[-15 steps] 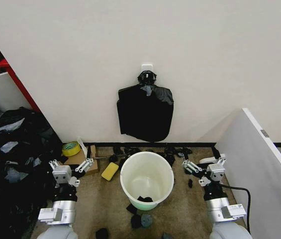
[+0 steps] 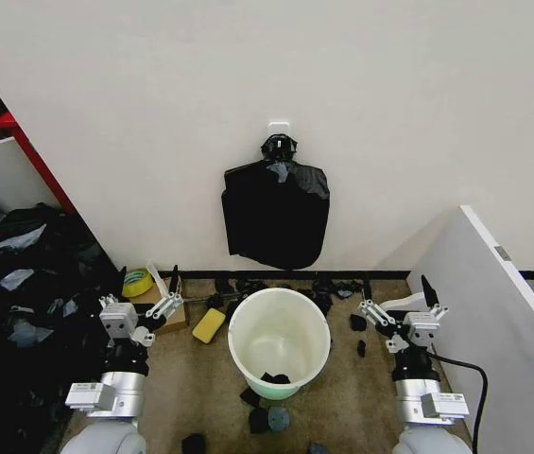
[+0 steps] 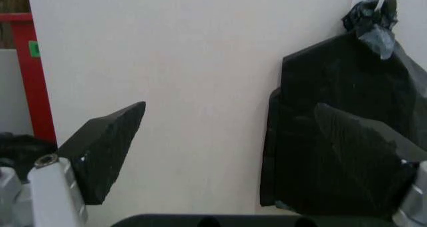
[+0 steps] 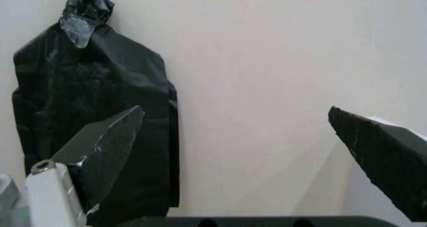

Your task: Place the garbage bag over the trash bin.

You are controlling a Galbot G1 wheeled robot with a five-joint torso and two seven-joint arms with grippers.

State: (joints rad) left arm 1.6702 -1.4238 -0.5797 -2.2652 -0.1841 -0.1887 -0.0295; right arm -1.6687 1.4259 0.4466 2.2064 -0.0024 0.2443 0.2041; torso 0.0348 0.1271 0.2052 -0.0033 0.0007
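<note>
White trash bin stands on floor between both arms, unlined. Left hand and right hand flank it, fingers spread, empty. Black bag bundle hangs on wall behind.

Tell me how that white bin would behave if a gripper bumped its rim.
The trash bin looks like thin plastic and holds just a small black scrap, so it is probably light and would slide on the floor. It is taller than its base is wide and tapers downward, so a hard push at the rim might tip it. Its round wall could roll afterwards.
</note>
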